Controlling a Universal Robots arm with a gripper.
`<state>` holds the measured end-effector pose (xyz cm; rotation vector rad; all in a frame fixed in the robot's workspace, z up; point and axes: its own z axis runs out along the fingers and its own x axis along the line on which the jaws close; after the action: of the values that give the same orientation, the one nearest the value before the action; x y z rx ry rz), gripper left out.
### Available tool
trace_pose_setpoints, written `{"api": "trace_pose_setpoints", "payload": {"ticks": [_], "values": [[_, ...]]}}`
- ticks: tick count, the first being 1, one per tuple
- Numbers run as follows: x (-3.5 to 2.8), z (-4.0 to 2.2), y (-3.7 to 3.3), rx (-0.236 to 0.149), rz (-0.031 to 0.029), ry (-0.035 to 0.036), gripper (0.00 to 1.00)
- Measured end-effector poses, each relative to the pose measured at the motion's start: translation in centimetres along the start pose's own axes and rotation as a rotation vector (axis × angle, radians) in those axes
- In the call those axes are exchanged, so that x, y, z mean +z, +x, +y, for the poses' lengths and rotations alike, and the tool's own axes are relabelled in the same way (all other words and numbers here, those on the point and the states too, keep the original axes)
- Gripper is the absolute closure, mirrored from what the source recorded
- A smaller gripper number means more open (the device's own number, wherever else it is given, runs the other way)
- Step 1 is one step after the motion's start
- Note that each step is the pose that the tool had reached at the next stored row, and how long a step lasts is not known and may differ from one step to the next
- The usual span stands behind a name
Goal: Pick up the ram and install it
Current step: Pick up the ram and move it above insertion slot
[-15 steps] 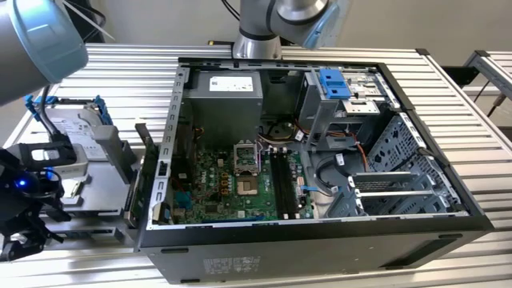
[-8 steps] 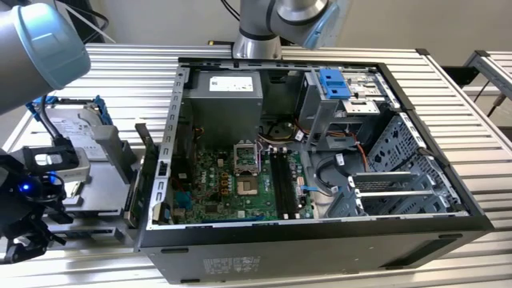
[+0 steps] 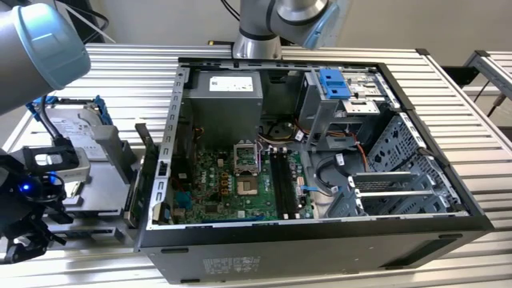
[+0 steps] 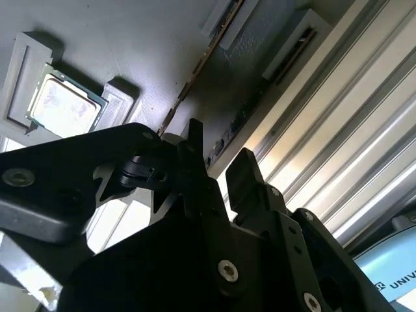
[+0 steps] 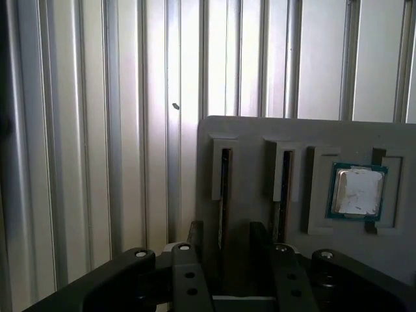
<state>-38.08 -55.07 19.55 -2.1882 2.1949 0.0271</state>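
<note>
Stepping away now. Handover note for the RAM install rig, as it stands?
Gripper: open, holding nothing, poised at the grey tray, which sits to the exterior view's left of the PC case. Its jaws are lined up either side of one tray slot.
Ram: on edge in that slot, not gripped. A second stick sits in the next slot and a processor in its pocket.
Done: gripper brought to the tray.
Left: pick-up and install. The motherboard slots look empty.

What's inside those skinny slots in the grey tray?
A ram stick stands on edge in each slot of the tray; raised holders keep its ends, and part of its face shows between them.
</note>
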Motion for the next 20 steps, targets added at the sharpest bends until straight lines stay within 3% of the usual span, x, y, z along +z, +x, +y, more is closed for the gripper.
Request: {"api": "trace_pose_setpoints", "payload": {"ticks": [4, 5, 20], "values": [[0.01, 0.0, 0.0, 0.0, 0.0, 0.0, 0.0], [0.01, 0.0, 0.0, 0.0, 0.0, 0.0, 1.0], [0.03, 0.0, 0.0, 0.0, 0.0, 0.0, 1.0]]}}
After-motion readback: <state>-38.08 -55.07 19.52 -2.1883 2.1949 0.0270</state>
